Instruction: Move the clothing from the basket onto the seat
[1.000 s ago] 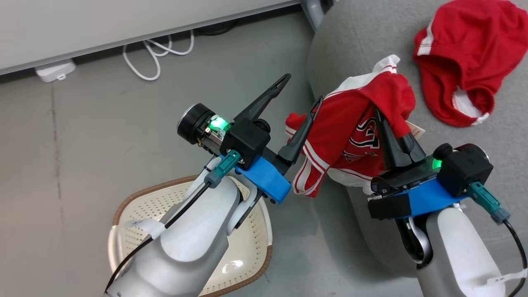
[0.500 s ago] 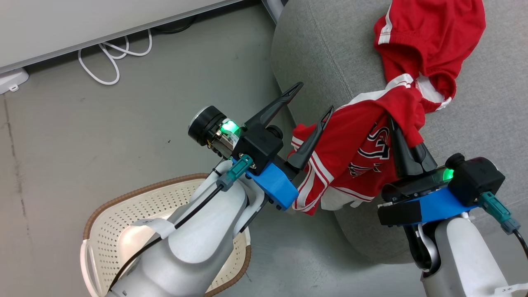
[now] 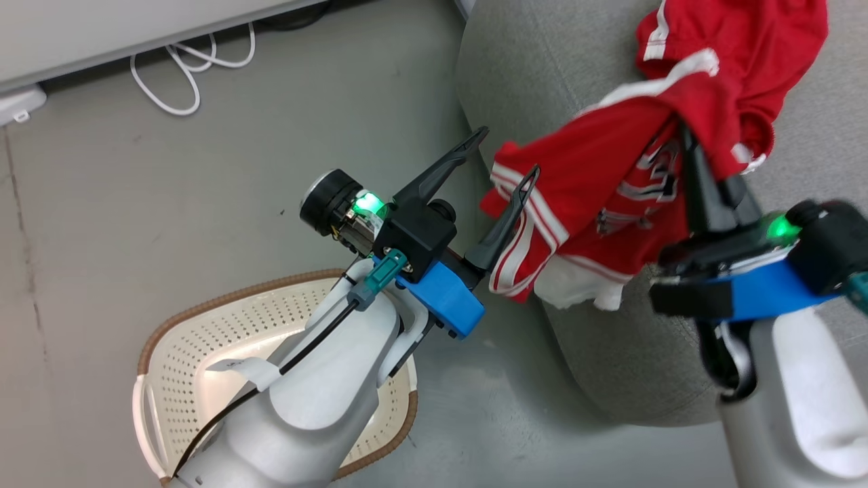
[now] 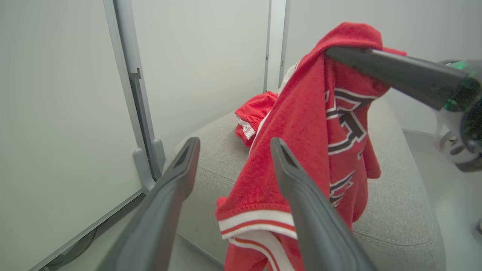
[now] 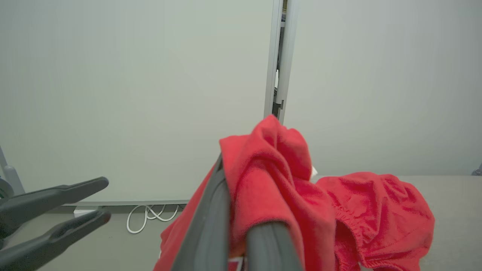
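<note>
- Holds the jersey (image 3: 597,169) in the right gripper (image 3: 688,156), fingers pinched together on a bunched fold, right of centre in the head view.
- Lets the rest of it hang down and leftward from that pinch, dark lettering outward, with the white-striped hem near frame centre, past the rounded edge of the seat (image 3: 542,81).
- Carries the left gripper (image 3: 509,150) spread wide and empty at frame centre, one finger just beside the striped hem; cannot tell whether that finger touches the cloth.
- Shows the shorts (image 3: 759,41) lying on the seat at upper right, partly behind the raised jersey.
- Shows the basket (image 3: 203,352) at lower left under the left forearm, with nothing red in the part left visible.
- Looks light, soft and limp: no stiffness, nothing fragile, folding and sagging under its own weight.
- Seems secure enough on a single pinch, yet trails a long loose tail that way.
- Favours a second hold on the striped hem or a sleeve edge, where the thicker trim gives the fingers more to bite.
- Risks sliding off the seat's rounded side if let go near the edge; calls for release further toward upper right.
</note>
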### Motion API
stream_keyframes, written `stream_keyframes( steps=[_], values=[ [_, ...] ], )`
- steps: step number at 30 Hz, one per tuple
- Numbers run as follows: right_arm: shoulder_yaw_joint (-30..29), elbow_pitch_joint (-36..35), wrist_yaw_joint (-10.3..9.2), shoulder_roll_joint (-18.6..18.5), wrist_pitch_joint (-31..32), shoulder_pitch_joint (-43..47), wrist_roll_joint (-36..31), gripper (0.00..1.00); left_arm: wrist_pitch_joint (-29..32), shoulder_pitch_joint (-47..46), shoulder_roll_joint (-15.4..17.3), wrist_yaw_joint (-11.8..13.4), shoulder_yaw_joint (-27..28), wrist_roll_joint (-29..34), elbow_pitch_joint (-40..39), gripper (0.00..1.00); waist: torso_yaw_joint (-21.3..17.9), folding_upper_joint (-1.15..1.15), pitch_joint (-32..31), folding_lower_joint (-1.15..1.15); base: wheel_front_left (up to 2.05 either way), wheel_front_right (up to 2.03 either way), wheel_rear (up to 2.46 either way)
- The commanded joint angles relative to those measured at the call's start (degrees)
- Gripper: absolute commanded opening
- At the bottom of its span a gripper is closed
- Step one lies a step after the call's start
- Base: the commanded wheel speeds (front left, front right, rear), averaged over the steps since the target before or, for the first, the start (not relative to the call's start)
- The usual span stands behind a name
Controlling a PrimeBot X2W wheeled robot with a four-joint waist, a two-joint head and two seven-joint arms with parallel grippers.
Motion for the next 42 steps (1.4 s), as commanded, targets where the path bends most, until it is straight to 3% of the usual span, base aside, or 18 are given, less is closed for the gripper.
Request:
stream_keyframes(
  steps=[1,8,15,21,28,33,42],
  values=[
    [-0.57,-0.69,0.03,-0.53,-0.05,-2.07,0.00,0.00,-0.27,-0.48,0.42,0.42,0.33,0.53,-0.33,1.00,0.48,0.00,1.35,0.00,0.00,0.00,0.00],
    [-8.16,-4.45,0.03,-4.74,-0.05,-14.84,0.79,0.00,-0.27,-4.21,0.90,0.98,0.69,2.08,-1.59,1.00,2.69,0.00,9.68,0.00,0.00,0.00,0.00],
    [-16.04,-7.50,0.02,-12.57,-0.05,-29.30,0.83,0.00,-0.20,-8.45,2.42,1.87,1.27,3.85,-2.41,1.00,3.98,0.00,19.03,0.00,0.00,0.00,0.00],
    [-22.47,-4.18,0.02,-21.26,-0.05,-39.17,1.47,0.00,-0.21,-10.67,2.89,2.36,1.04,4.89,-3.10,1.00,4.31,0.00,23.93,0.00,0.00,0.00,0.00],
    [-26.31,2.89,0.02,-28.53,-0.05,-40.04,-0.33,0.00,-0.23,-11.61,3.84,2.62,1.04,5.19,-3.78,1.00,3.48,0.00,26.18,0.00,0.00,0.00,0.00],
    [-26.60,10.37,0.02,-28.92,-0.05,-36.48,-1.34,0.00,-0.20,-12.12,4.47,2.85,1.03,5.14,-4.10,1.00,2.92,0.00,26.75,0.00,0.00,0.00,0.00],
    [-24.58,20.82,0.02,-24.60,-0.05,-32.98,0.68,0.00,0.08,-12.80,4.92,3.14,0.58,5.03,-4.85,1.00,3.05,0.00,27.89,0.00,0.00,0.00,0.00]
  ],
)
